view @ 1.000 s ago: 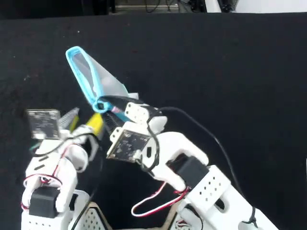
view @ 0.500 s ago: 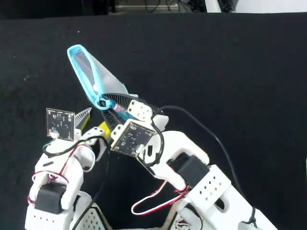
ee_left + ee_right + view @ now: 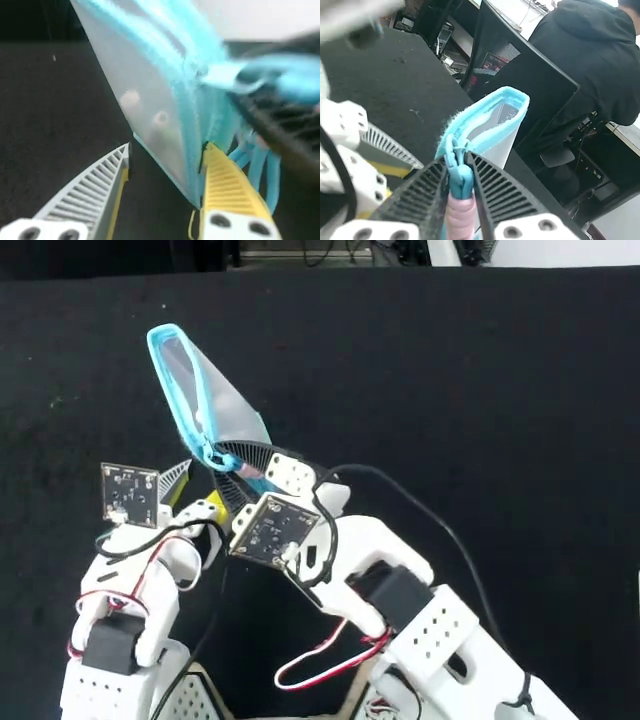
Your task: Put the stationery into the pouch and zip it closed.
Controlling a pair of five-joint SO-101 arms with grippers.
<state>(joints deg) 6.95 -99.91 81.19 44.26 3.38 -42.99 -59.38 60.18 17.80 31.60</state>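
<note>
Since 1 s ago left gripper point(image 3: 192, 495) moved in, jaws apart around pouch point(image 3: 200, 400) corner. right gripper point(image 3: 457, 160) clamped on zipper pull point(image 3: 460, 180), holding pouch tilted.

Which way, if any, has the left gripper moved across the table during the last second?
Yes. In the high view the left gripper has shifted toward the red wire loop, which kept its place, nearing the pouch.

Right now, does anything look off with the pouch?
Yes. The pouch isn't lying flat. It is held up at a slant, pinched at its zipper end by the right gripper, and its mouth gapes open at the far end.
</note>
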